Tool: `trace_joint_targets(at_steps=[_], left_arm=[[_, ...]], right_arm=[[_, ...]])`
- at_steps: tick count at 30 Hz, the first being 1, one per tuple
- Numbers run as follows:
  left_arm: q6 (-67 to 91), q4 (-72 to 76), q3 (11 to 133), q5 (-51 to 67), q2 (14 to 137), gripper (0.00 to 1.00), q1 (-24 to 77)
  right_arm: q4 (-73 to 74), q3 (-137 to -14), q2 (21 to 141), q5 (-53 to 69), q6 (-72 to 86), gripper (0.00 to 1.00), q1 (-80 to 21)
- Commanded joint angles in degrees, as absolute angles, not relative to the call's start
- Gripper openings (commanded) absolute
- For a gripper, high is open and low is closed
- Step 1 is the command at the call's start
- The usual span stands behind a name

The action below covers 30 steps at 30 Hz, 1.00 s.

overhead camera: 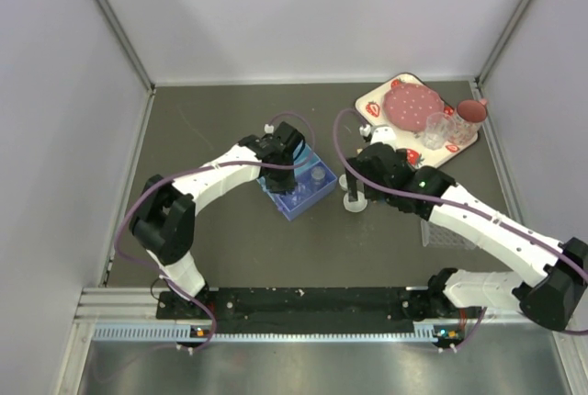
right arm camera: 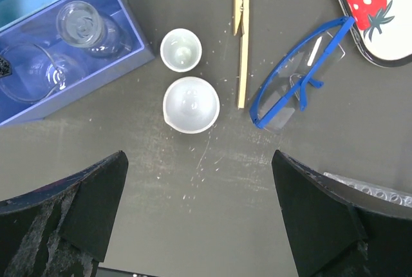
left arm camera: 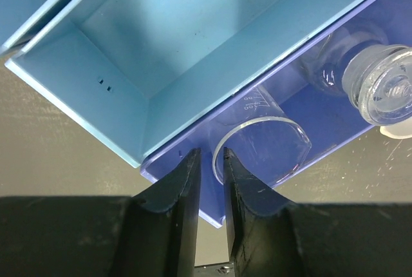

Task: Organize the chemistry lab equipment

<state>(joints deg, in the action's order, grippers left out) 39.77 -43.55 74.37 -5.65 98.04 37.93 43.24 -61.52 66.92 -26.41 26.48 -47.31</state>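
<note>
Top view, arms: we see the left arm [overhead camera: 220, 174] bent in over a blue two-part bin [overhead camera: 308, 200] near the middle of the table. The right arm [overhead camera: 478, 216] reaches in from the right, with its wrist above the white dishes [overhead camera: 355, 203] just right of the bin.
Top view, surroundings: a clear well rack [overhead camera: 450, 234] lies beside the right forearm. The strawberry-print tray [overhead camera: 372, 106] carrying a pink plate [overhead camera: 411, 104] sits at the far right.
Left wrist, claw: the left gripper [left arm camera: 211, 156] shows us its fingers a narrow slit apart with the clear beaker's rim between them, right at the bin's near wall.
Left wrist, glassware: in the darker compartment a clear beaker [left arm camera: 264, 142] lies on its side, its rim just beside the right finger. A stoppered glass flask [left arm camera: 380, 84] sits beyond it.
Right wrist, claw: the right gripper [right arm camera: 198, 161] stands spread wide above bare table, gripping nothing.
Right wrist, dishes: we find the smaller dish [right arm camera: 181, 49] just behind the larger dish [right arm camera: 190, 104], both just right of the bin.
Right wrist, other items: the wooden tongs [right arm camera: 242, 38] lie flat just right of the dishes. Blue-framed safety glasses [right arm camera: 302, 71] rest between the tongs and the tray corner.
</note>
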Motion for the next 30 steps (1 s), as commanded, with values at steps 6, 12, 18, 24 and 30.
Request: trace_joint_targets(at_steps=[6,12,18,24,30], left_arm=[[39.1,-42.0,74.6,-4.8,97.2,0.39,38.1],[38.4,-44.6,75.8,-4.7,93.8,0.46,38.0],[36.8,-46.8,77.8,-5.3,89.0,0.56,38.1],[35.2,-46.2,79.1,-4.2,84.2,0.68,38.1],[33.4,-46.2,78.6,-5.5,80.1,0.83,37.8]], right_arm=[[41.2,-60.6,69.8,-25.4,28.6,0.95,-43.2],[37.4,-60.6,73.5,-19.0,29.0,0.94,-36.9],[33.3,-62.1,80.3,-14.0,29.5,0.77,-31.7],[32.6,-66.0,89.8,-13.5,28.7,0.69,-31.4],[31.8,-68.6,94.9,-13.7,28.6,0.66,-31.5]])
